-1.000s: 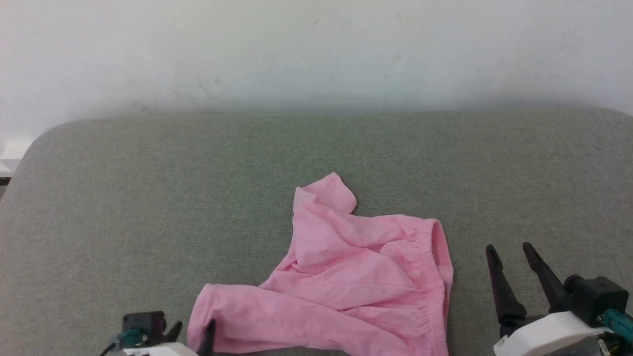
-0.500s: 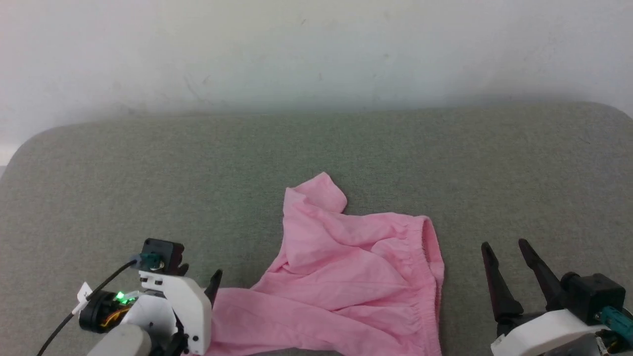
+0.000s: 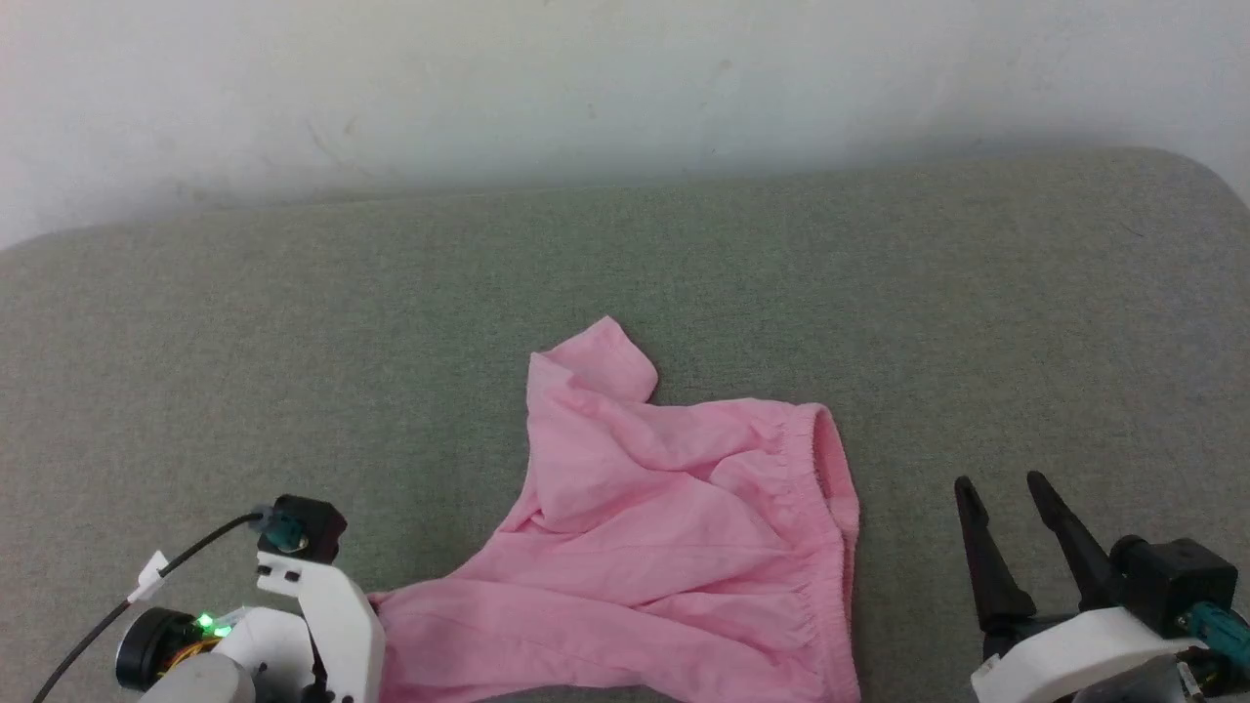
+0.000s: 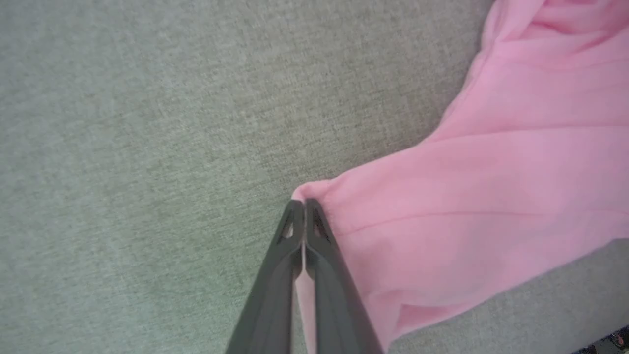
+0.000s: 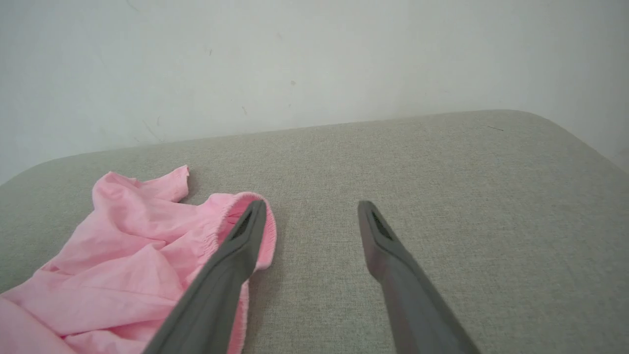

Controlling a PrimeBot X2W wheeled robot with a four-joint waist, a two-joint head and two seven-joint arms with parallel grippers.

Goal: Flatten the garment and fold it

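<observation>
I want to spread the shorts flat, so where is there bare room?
Bare: the broad strip between the garment and the wall; the stretch left of it, beyond the left gripper; the corner right of the waistband, beyond the right gripper. Crowded: the near edge, where the left gripper pinches a leg hem and the open right gripper flanks the waistband.

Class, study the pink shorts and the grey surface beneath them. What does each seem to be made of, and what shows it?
Pink shorts: thin, soft cloth, probably light cotton or a blend; matte, with loose creases and a gathered waistband.
Grey surface: woven upholstery-like fabric, matte; fine weave, rounded corners hinting at padding.
</observation>
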